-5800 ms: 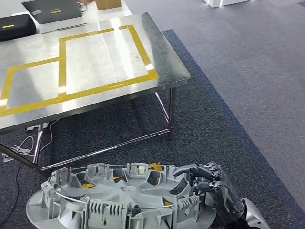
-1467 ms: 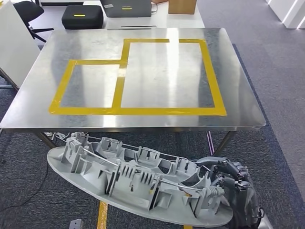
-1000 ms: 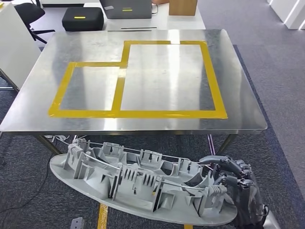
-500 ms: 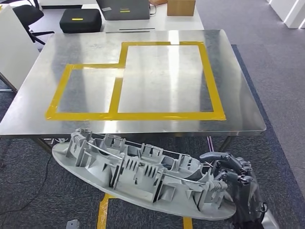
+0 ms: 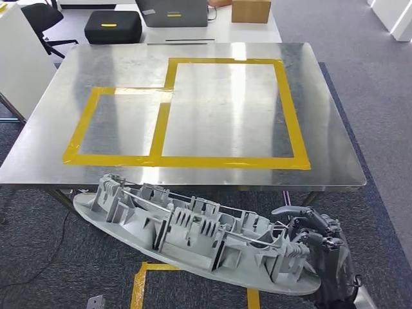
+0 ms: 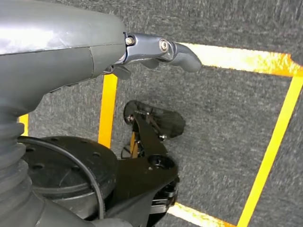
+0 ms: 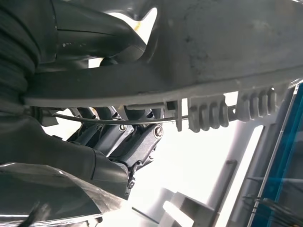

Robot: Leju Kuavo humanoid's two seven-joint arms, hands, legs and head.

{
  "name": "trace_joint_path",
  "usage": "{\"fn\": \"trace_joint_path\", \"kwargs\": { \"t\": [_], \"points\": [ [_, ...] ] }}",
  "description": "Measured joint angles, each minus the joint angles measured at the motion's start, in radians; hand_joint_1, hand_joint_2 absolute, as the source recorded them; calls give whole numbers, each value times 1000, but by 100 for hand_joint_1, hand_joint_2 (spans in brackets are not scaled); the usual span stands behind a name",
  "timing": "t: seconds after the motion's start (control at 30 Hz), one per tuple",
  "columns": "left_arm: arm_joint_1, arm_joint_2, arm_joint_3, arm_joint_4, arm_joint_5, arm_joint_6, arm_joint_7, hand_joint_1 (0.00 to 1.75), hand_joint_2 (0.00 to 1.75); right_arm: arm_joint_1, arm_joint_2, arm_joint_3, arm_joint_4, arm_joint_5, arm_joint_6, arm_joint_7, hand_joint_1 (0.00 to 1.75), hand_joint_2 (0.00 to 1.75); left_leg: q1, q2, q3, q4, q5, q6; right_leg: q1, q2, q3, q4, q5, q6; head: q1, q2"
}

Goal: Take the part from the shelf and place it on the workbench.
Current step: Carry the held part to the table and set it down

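Grey part (image 5: 194,235) in right hand (image 5: 318,254)

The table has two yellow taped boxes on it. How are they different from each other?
The right taped box is clearly larger than the left taped box. The right box also reaches farther toward the table's back edge; the left box starts lower. Both are yellow tape outlines, share one side, and are empty.

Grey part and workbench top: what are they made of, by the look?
Grey part: likely moulded plastic, matt light grey; thin ribs, clips and pockets cast in one piece, held at one end by the right hand. Workbench top: looks like sheet metal, probably stainless steel; brushed, mirror-like glare, with yellow tape stuck on it.
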Motion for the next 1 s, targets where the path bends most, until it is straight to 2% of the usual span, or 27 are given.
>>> {"fn": "trace_joint_path", "kwargs": {
  "t": [0.1, 0.13, 0.17, 0.23, 0.27, 0.3, 0.33, 0.4, 0.43, 0.47, 0.53, 0.63, 0.67, 0.7, 0.77, 0.8, 0.83, 0.87, 0.9, 0.93, 0.97, 1.0],
  "points": [
    [-2, 1, 1, 0, -2, 0, -2, 0, 175, -1, 0, 0, 5, 5, 8, 5, 175, 175, 0, 1, -1, 9, -11, -10, 0, 2, 7, -3, -4, -18, -5, 0],
    [-3, 1, 2, 0, -4, 0, -3, 0, 175, -2, 0, 0, 6, 8, 11, 6, 175, 175, 1, 1, -11, 34, -26, -15, -2, 0, 11, -4, -7, -24, -6, 0],
    [-5, 1, 2, 0, -5, 0, -4, 0, 175, -3, 0, 0, 8, 10, 12, 6, 175, 175, 2, 2, -33, 80, -49, -20, -3, -2, 15, -5, -9, -29, -8, 0],
    [-6, 0, 2, 0, -7, 1, -4, 0, 175, -6, 0, 1, 9, 13, 12, 6, 175, 175, 3, 3, -102, 215, -101, -25, -2, -5, 23, -5, -16, -37, -10, 0],
    [-5, 0, 3, 0, -8, 1, -4, 0, 175, -7, 0, 1, 10, 14, 12, 6, 175, 175, 4, 3, -136, 273, -114, -25, 0, -4, 27, -5, -19, -40, -10, 0],
    [-3, 0, 3, 0, -8, 1, -4, 0, 175, -7, 0, 1, 11, 14, 11, 7, 175, 175, 3, 3, -156, 298, -108, -23, 1, -4, 32, -5, -23, -41, -10, 0],
    [-2, 0, 3, 0, -8, 1, -4, 0, 175, -7, 0, 1, 11, 15, 11, 7, 175, 175, 3, 3, -159, 287, -82, -19, 3, -2, 39, -5, -28, -42, -10, 0],
    [-2, 1, 3, 0, -9, 1, -3, 0, 175, -8, 0, 1, 12, 15, 11, 7, 175, 175, -2, 3, -119, 170, 4, -2, 6, 0, 53, -6, -38, -41, -9, 0],
    [-2, 2, 3, 0, -9, 1, -3, 0, 175, -9, 0, 1, 12, 15, 11, 7, 175, 175, -6, 3, -96, 110, 35, 8, 8, 0, 59, -6, -44, -38, -8, 0],
    [-3, 3, 3, 0, -9, 1, -3, 0, 175, -9, 0, 1, 12, 15, 11, 7, 175, 175, -10, 4, -77, 64, 48, 16, 9, 0, 61, -7, -47, -33, -9, 0],
    [-4, 4, 4, 0, -9, 1, -3, 0, 175, -12, 0, 2, 12, 17, 10, 6, 175, 175, -16, 5, -64, 31, 41, 22, 8, -2, 62, -11, -50, -22, -9, 0],
    [-3, 2, 4, 0, -9, -1, -4, 0, 175, -20, 0, 4, 12, 23, 9, 5, 175, 175, -9, 4, -45, -1, 41, 24, 7, -4, 58, -3, -62, -5, -9, 0],
    [-3, 1, 4, 0, -9, -2, -5, 0, 175, -24, 0, 4, 12, 24, 8, 5, 175, 175, -6, 4, -37, -10, 41, 26, 6, -4, 40, 30, -79, -1, -8, 0],
    [-4, 1, 5, 0, -10, -3, -5, 0, 175, -27, 0, 5, 12, 25, 7, 4, 175, 175, -5, 4, -32, -13, 40, 28, 4, -3, 8, 86, -103, 4, -6, 0],
    [-6, -2, 5, 0, -11, -4, -5, 0, 175, -30, 0, 7, 12, 26, 6, 4, 175, 175, -4, 5, -26, -14, 33, 31, 2, -3, -73, 221, -147, 12, -6, 0],
    [-6, -3, 5, 0, -11, -4, -5, 0, 175, -30, 0, 8, 13, 26, 5, 4, 175, 175, -4, 5, -22, -14, 29, 31, 1, -3, -103, 259, -146, 15, -6, 0],
    [-5, -3, 5, 0, -12, -4, -5, 0, 175, -30, 0, 9, 14, 27, 5, 5, 175, 175, -3, 4, -16, -13, 24, 30, 0, -3, -113, 259, -124, 17, -6, 0],
    [-5, -4, 5, 0, -12, -4, -5, 0, 175, -30, -1, 10, 14, 28, 5, 5, 175, 175, -3, 4, -8, -13, 18, 28, 0, -4, -105, 223, -85, 18, -5, 0],
    [-4, -5, 5, 0, -12, -4, -5, 0, 175, -30, -1, 10, 15, 29, 5, 5, 175, 175, -2, 3, 2, -12, 11, 25, -2, -4, -79, 154, -38, 18, -5, 0],
    [-4, -5, 5, 0, -12, -4, -5, 0, 175, -31, -1, 12, 15, 29, 5, 5, 175, 175, -3, 2, 9, -11, 4, 21, -1, -5, -50, 90, -6, 18, -5, 0],
    [-5, -6, 6, 0, -12, -4, -5, 0, 175, -32, -1, 13, 16, 29, 5, 5, 175, 175, -4, 2, 13, -8, -3, 15, -1, -5, -24, 38, 11, 15, -4, 0],
    [-6, -6, 6, 0, -12, -4, -5, 0, 175, -33, -1, 14, 16, 29, 3, 4, 175, 175, -5, 2, 13, -5, -7, 10, 1, -5, -9, 8, 14, 9, -3, 0]
  ]
}}
